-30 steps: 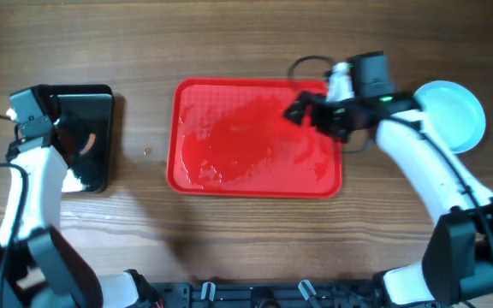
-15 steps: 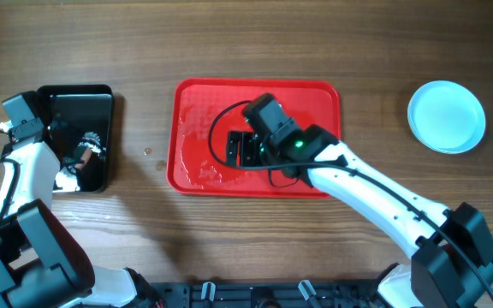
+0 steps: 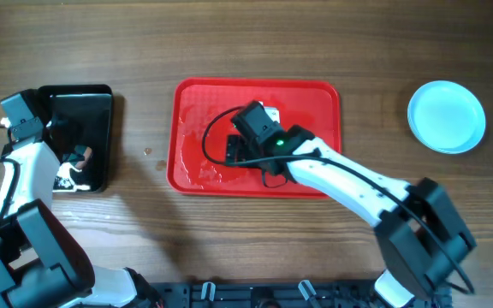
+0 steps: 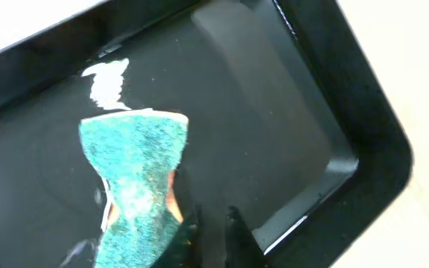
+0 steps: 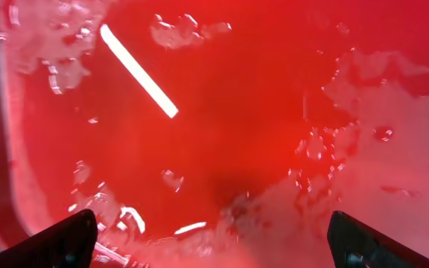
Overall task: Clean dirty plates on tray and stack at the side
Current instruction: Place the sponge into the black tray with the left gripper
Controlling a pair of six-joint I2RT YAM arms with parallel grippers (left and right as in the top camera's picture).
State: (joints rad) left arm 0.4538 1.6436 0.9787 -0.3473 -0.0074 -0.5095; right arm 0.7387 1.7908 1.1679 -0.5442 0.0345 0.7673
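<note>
Near the left edge of the table [image 3: 246, 43], the left gripper [image 4: 213, 227] is closed over the glossy black rectangular tray [image 3: 101, 111]. Its wrist view shows a teal glittery sponge [image 4: 134, 160] just beside it; held or not, I cannot tell. In the middle, the right gripper [image 5: 214, 246] stands wide above the wet red plastic tray [image 3: 315, 103], holding nothing. The pale blue round plate [image 3: 446, 115] lies near the right edge, outside the red tray.

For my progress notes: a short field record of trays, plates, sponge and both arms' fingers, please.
red rectangular plastic tray: wet, no plates on it
pale blue round plate: off the tray, to its right; count unclear
teal sponge: in glossy black rectangular tray
left fingers: shut, beside sponge
right fingers: open, above red tray
</note>
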